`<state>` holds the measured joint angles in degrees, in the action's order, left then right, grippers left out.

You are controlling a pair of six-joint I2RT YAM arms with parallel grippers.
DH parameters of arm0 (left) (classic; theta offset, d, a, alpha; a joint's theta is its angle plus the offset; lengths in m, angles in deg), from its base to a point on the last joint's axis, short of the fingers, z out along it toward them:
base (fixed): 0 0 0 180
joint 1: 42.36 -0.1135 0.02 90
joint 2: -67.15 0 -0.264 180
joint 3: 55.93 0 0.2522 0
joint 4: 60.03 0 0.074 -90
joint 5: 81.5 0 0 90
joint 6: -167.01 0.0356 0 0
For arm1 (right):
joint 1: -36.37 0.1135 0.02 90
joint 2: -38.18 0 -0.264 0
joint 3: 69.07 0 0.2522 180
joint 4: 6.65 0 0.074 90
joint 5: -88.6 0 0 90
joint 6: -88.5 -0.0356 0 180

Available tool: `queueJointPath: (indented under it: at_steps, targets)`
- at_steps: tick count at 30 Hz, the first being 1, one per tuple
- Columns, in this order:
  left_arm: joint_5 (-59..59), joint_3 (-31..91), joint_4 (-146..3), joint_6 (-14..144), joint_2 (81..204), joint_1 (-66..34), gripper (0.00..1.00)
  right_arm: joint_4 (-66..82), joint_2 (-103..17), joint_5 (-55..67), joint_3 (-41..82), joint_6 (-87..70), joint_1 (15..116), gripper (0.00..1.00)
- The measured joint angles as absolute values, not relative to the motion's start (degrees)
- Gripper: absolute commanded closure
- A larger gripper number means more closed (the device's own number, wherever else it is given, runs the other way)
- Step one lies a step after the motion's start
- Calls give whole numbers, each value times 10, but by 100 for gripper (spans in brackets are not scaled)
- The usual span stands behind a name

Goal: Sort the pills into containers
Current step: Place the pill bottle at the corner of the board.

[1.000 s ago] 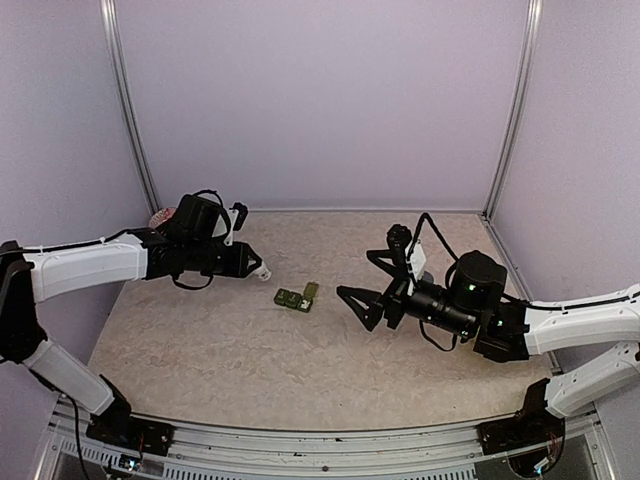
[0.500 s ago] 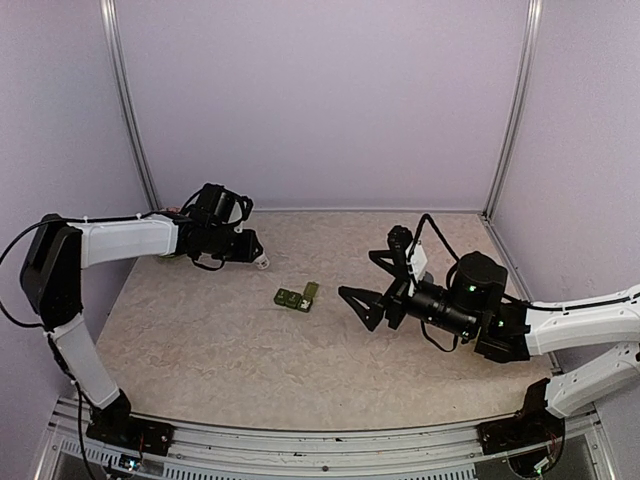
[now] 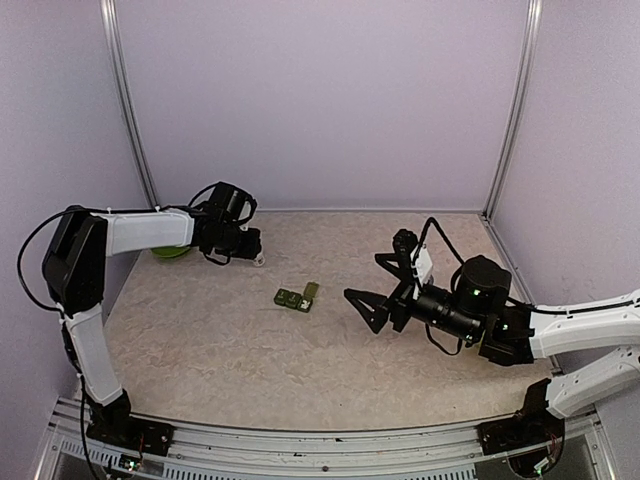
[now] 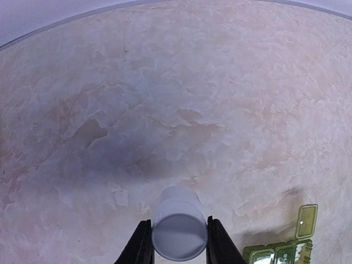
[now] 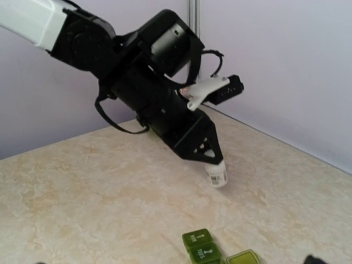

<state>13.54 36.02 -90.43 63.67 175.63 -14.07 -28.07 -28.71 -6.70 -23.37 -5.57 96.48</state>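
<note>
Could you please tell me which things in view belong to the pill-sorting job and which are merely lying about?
Part of the job:
- pill organiser, one end lid open
- white bottle, held in the left gripper
- right gripper, open beside the pill organiser

Lying about:
- green bowl, mostly hidden behind the left arm

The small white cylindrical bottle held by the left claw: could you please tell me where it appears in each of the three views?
Top external: small white cylindrical bottle left of centre, at the left claw's tip.
Left wrist: bottom centre, between the claw's fingers.
Right wrist: right of centre, under the black claw.
Shared landmark: the dark green three-compartment pill container, one lid open, lies near the bottle in every view.
</note>
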Motion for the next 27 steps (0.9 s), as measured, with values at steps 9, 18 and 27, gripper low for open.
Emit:
queueJointPath:
  at_steps: [9,18,27]
  targets:
    - [156,351,-921,656,1756,-198,97,-280,-293,-67,-234,-56,965,0]
    - [166,354,-923,663,1772,-233,97,-280,-301,-65,-234,-56,965,0]
    - [167,362,-919,666,1805,-240,79,-280,-303,-65,-234,-56,965,0]
